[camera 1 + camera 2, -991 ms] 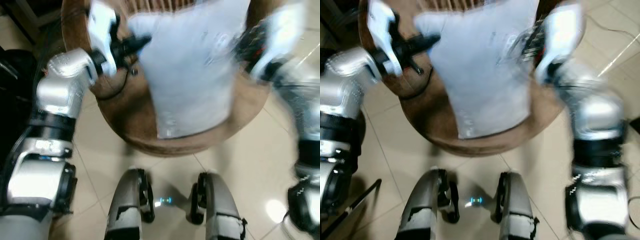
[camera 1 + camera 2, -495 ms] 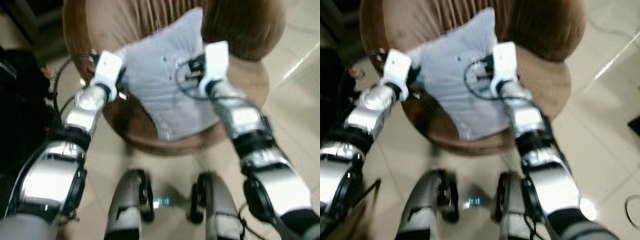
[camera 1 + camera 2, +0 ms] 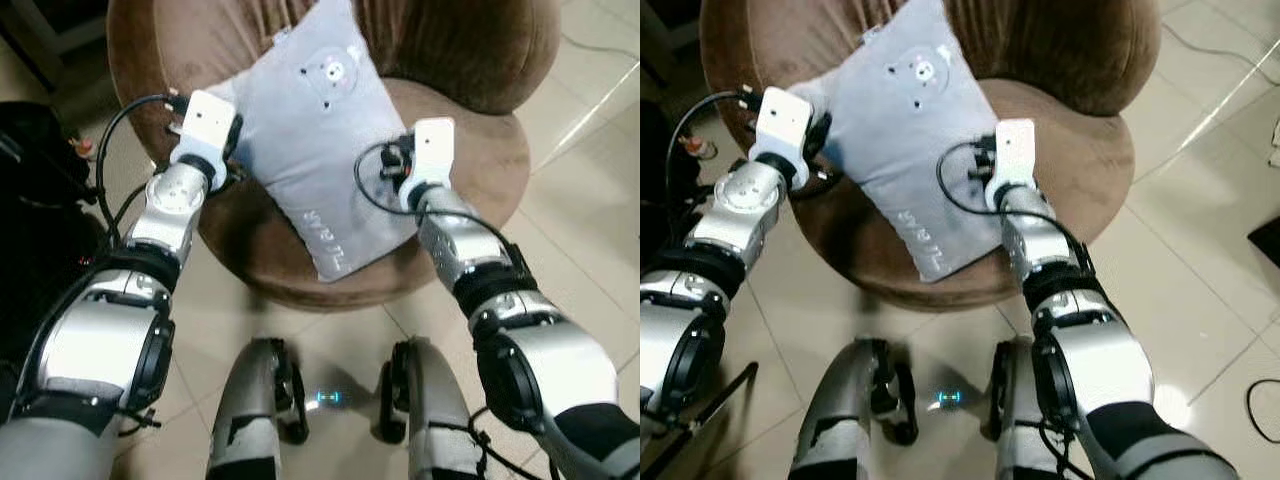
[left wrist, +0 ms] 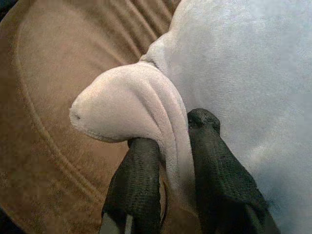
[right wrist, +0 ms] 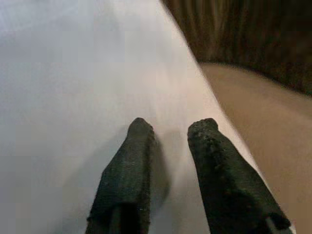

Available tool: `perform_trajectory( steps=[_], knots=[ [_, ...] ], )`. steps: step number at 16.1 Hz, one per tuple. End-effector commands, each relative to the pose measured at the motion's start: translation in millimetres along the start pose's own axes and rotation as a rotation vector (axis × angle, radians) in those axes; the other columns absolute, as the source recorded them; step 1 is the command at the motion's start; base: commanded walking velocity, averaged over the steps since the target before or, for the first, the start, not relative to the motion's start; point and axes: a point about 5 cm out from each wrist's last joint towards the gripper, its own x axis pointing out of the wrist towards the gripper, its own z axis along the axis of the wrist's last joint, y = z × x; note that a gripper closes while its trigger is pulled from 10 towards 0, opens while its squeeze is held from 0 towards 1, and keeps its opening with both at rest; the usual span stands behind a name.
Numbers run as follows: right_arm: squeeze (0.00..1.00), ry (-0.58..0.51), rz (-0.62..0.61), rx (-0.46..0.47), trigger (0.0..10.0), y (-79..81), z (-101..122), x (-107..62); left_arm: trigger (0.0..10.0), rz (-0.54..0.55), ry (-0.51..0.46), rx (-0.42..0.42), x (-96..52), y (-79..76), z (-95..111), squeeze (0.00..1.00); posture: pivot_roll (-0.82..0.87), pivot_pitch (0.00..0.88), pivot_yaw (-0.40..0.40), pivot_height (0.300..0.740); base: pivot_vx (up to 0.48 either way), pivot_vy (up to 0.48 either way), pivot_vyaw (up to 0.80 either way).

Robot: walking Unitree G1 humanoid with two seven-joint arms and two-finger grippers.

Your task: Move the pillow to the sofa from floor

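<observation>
Grey pillow (image 3: 315, 130) is now lying on the brown sofa (image 3: 480, 150) seat instead of hanging above it, so delivery looks nearly done. Left gripper (image 4: 168, 161) is still pinching the pillow's corner; right gripper (image 5: 168, 146), fingers slightly parted, is resting on its opposite edge.

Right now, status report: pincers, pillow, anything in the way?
Left pincer shut on pillow corner. Right pincer slightly parted, on its other edge. Pillow lies on brown sofa seat. Nothing in the way.

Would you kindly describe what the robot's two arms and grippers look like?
Both arms are jointed silver metal with black bands at the joints. Each wrist carries a white boxy camera housing with a looping black cable. The left gripper and the right gripper each have two long, black, rough-textured fingers with rounded tips.
</observation>
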Motion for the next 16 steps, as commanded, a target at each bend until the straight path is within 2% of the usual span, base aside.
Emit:
perform_trajectory(
  steps=[1,4,5,6,7,8,9,10,12,13,15,16],
  knots=[
    [1.00,-0.035,0.008,0.029,10.0,2.9,5.8,1.6,10.0,-0.023,0.016,0.007,-1.2,-2.3,-4.5,1.00,-0.03,0.335,0.042,0.639,0.000,0.000,0.00],
    [1.00,-0.083,0.031,0.061,10.0,3.1,12.6,2.5,10.0,0.029,0.008,0.036,-2.0,4.9,-4.1,1.00,-0.04,0.316,0.037,0.639,0.000,0.000,0.00],
    [1.00,-0.081,0.014,0.015,10.0,2.0,12.1,2.6,10.0,0.097,0.021,0.127,-4.8,17.8,-6.1,1.00,-0.05,0.316,0.037,0.639,0.000,0.000,0.00],
    [0.00,-0.075,0.015,-0.008,10.0,2.0,9.8,2.0,10.0,0.118,0.030,0.154,-6.3,24.1,-7.1,0.00,-0.06,0.314,0.036,0.639,0.000,0.000,0.00],
    [0.00,-0.074,0.028,-0.004,10.0,2.5,8.0,1.3,10.0,0.126,0.037,0.156,-7.1,28.0,-7.5,0.00,-0.06,0.314,0.036,0.639,0.000,0.000,0.00],
    [0.00,-0.080,0.036,-0.002,10.0,1.4,6.3,0.2,10.0,0.129,0.053,0.104,-6.9,34.8,-6.2,0.00,-0.06,0.313,0.035,0.639,0.000,0.000,0.00],
    [0.00,-0.080,0.037,-0.002,10.0,1.6,6.2,0.2,10.0,0.130,0.056,0.099,-6.9,35.7,-6.1,0.00,-0.06,0.314,0.037,0.639,0.000,0.000,0.00],
    [0.00,-0.082,0.033,-0.002,10.0,-1.5,5.8,-0.3,10.0,0.163,0.037,0.008,-7.3,46.4,-1.2,0.00,-0.05,0.313,0.038,0.639,0.000,0.000,0.00],
    [0.00,-0.081,0.008,0.004,10.0,-5.6,5.5,-0.6,10.0,0.127,0.017,0.105,-6.7,48.2,4.2,0.00,-0.05,0.313,0.038,0.639,0.000,0.000,0.00],
    [0.00,-0.087,0.005,0.011,10.0,-6.2,5.2,-1.1,10.0,0.106,-0.014,0.142,-5.0,44.5,9.6,1.00,-0.05,0.300,0.041,0.639,0.000,0.000,0.00],
    [0.00,-0.093,0.023,0.027,10.0,-3.4,1.4,-2.8,10.0,0.083,-0.069,-0.050,-2.1,29.7,11.1,1.00,-0.03,0.254,0.052,0.639,0.000,0.000,0.00],
    [0.00,-0.106,0.026,0.032,10.0,-4.0,-1.8,-5.6,10.0,0.008,-0.091,-0.134,-1.6,11.3,7.9,0.00,-0.03,0.254,0.052,0.639,0.000,0.000,0.00]
  ],
)
